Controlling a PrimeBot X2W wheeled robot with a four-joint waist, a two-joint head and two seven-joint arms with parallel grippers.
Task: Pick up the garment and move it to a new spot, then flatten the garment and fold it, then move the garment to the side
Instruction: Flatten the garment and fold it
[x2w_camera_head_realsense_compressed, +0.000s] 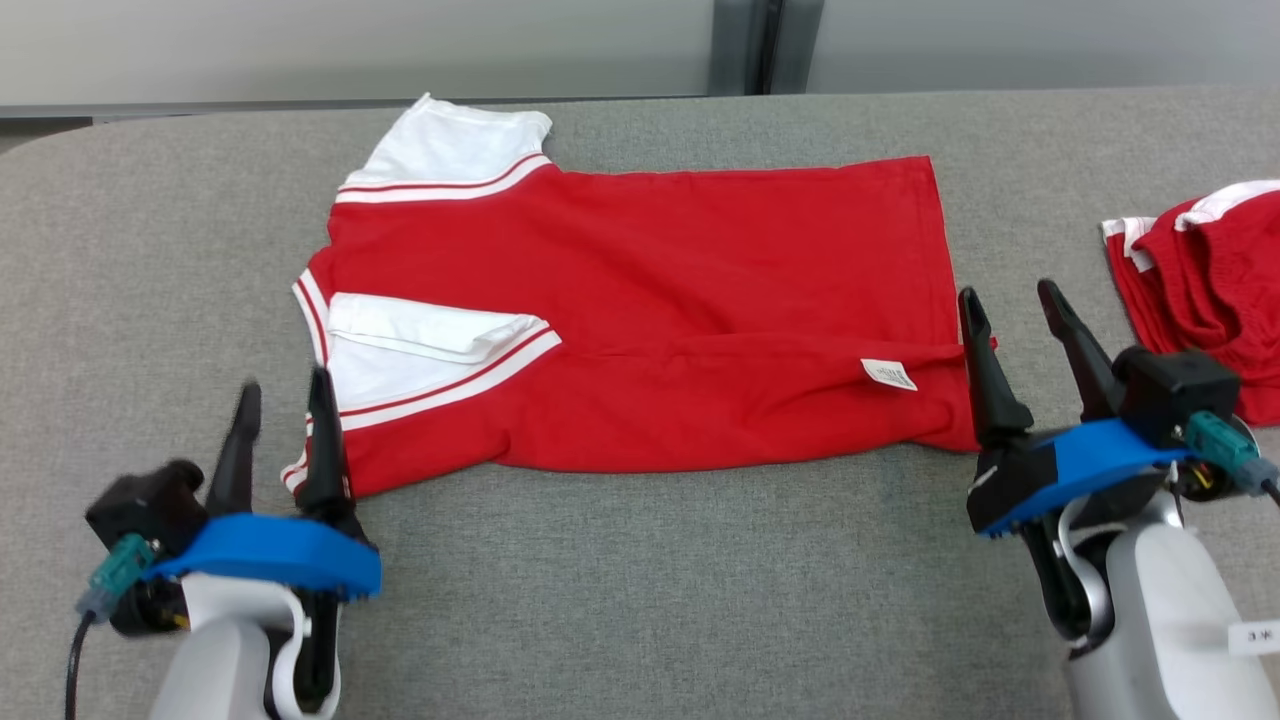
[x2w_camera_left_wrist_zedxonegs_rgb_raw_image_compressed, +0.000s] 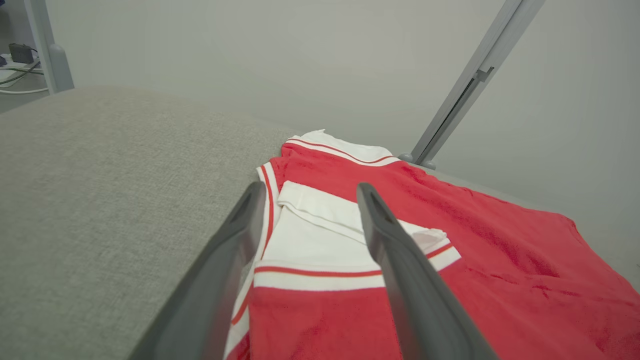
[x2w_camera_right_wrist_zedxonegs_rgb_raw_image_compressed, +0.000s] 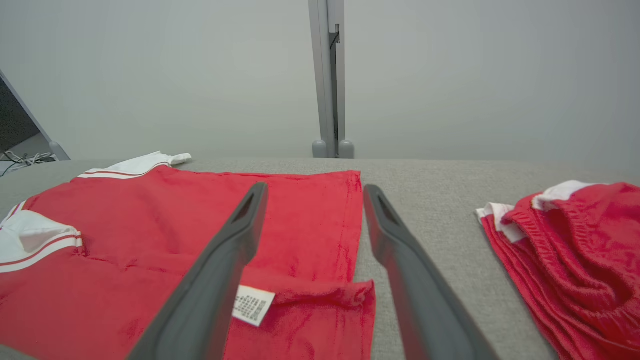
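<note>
Garment: the red garment (x2w_camera_head_realsense_compressed: 640, 290) is lying spread over the middle of the desk (x2w_camera_head_realsense_compressed: 640, 590), closer to the far edge than the near one. Its collar end is pointing at the left edge and its hem at the right edge.
Fold: its near long side is lying turned over onto the body, with a white sleeve (x2w_camera_head_realsense_compressed: 430, 345) tucked inward and a white label (x2w_camera_head_realsense_compressed: 888, 374) showing near the hem. I am reading this as a first lengthwise fold in place.
Left hand: the left hand (x2w_camera_head_realsense_compressed: 284, 385) is hovering at the garment's near-left corner, fingers spread wide and gripping nothing. Whether a fingertip is brushing the cloth, I cannot tell.
Right hand: the right hand (x2w_camera_head_realsense_compressed: 1008, 292) is standing wide open and empty at the hem's near corner, one finger over the cloth and the other over bare desk.
Why there: each hand is sitting at one end of the folded edge, probably where that edge gets carried from.
Neighbour: a bundled red-and-white pile (x2w_camera_head_realsense_compressed: 1210, 290) is lying by the right edge, with bare desk separating it from the hem.
</note>
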